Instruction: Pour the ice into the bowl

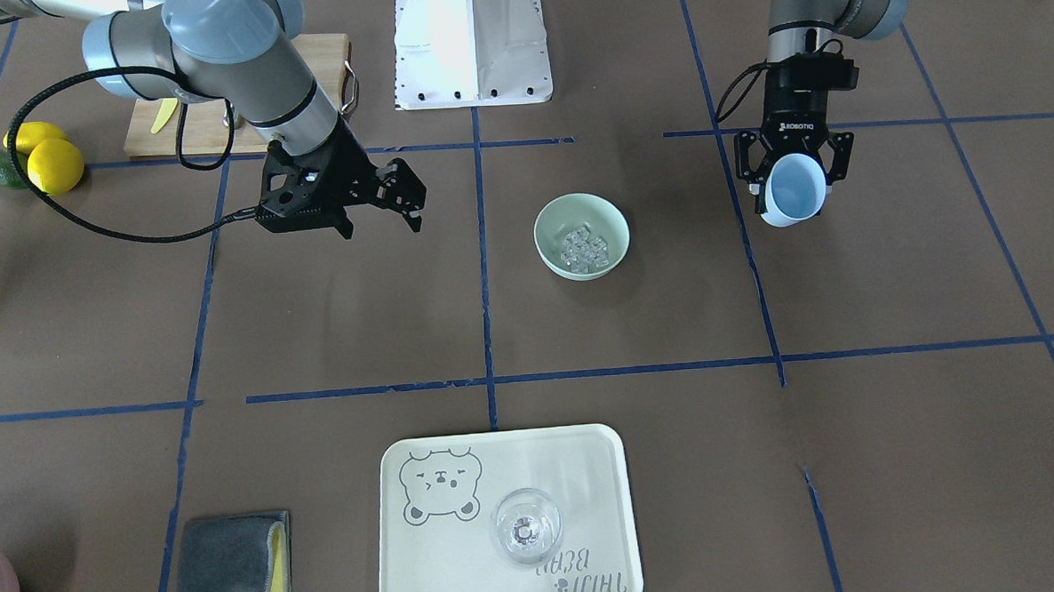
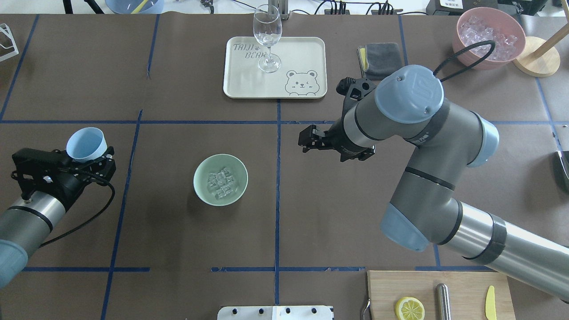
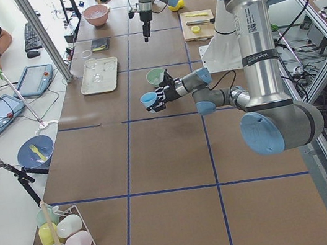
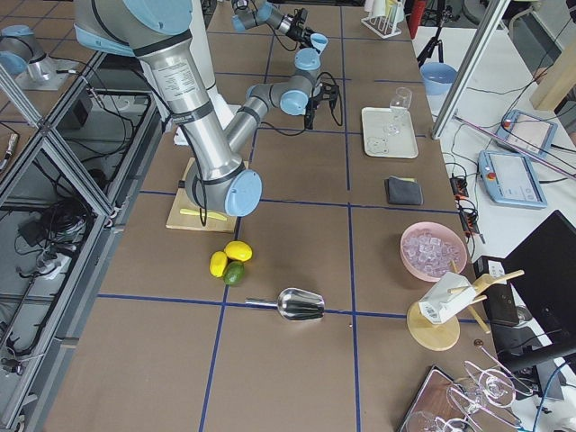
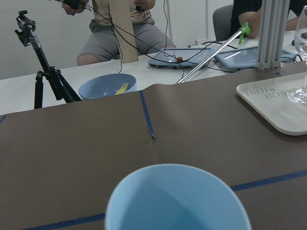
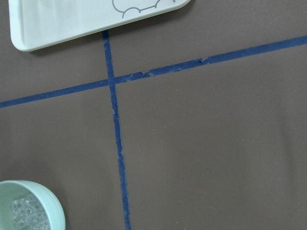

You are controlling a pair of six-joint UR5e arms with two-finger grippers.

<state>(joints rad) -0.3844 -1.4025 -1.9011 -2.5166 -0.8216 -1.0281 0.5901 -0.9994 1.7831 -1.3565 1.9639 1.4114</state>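
Observation:
The pale mint-green bowl (image 1: 546,228) (image 2: 200,171) sits near the table's middle with a heap of clear ice cubes (image 1: 581,247) (image 2: 221,182) inside it. Its rim (image 6: 53,211) and the ice (image 6: 24,211) also show in the right wrist view. My left gripper (image 1: 794,202) (image 2: 89,158) is shut on a light blue cup (image 1: 794,191) (image 2: 86,144) (image 5: 177,201), held above the table apart from the bowl, on the robot's left. The cup looks empty. My right gripper (image 1: 380,221) (image 2: 304,142) is open and empty, hovering on the bowl's other side.
A cream tray (image 1: 588,471) (image 2: 240,80) with a clear stemmed glass (image 1: 525,526) (image 2: 267,38) lies on the operators' side. There are a pink container of ice (image 2: 489,38), a grey cloth (image 2: 384,55), a cutting board (image 2: 462,284), lemons (image 1: 50,161) and a metal scoop (image 4: 301,304).

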